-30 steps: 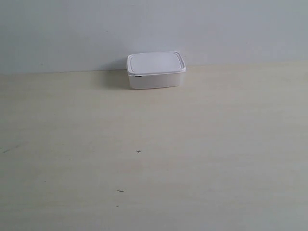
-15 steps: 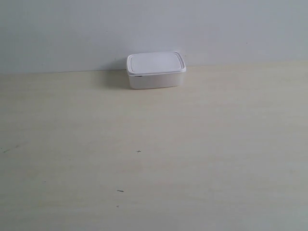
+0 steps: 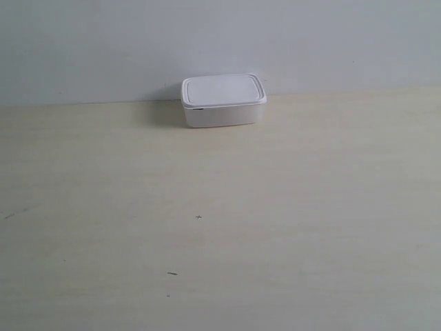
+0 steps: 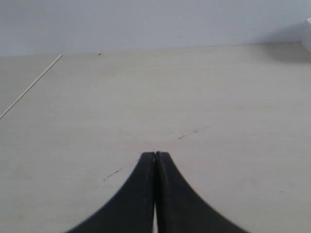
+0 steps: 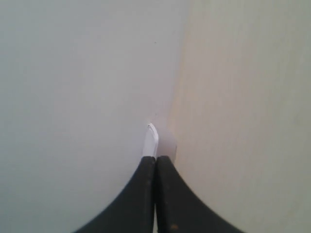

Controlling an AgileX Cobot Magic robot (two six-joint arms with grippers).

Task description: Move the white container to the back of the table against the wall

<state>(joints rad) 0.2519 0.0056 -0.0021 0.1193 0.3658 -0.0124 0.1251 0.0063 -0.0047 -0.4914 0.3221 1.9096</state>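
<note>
White rectangular plastic box [image 3: 223,101] well ahead of my jaws.
Left gripper [image 4: 155,154], right gripper [image 5: 155,158] closed, empty; box probably light, slick: grip sidewalls.

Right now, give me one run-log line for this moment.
white container: lid on, back of table at wall | left fingers: shut, empty | right fingers: shut, empty

White container [image 4: 309,36] cut by left wrist frame edge; partly hidden behind right gripper [image 5: 155,158]
</note>
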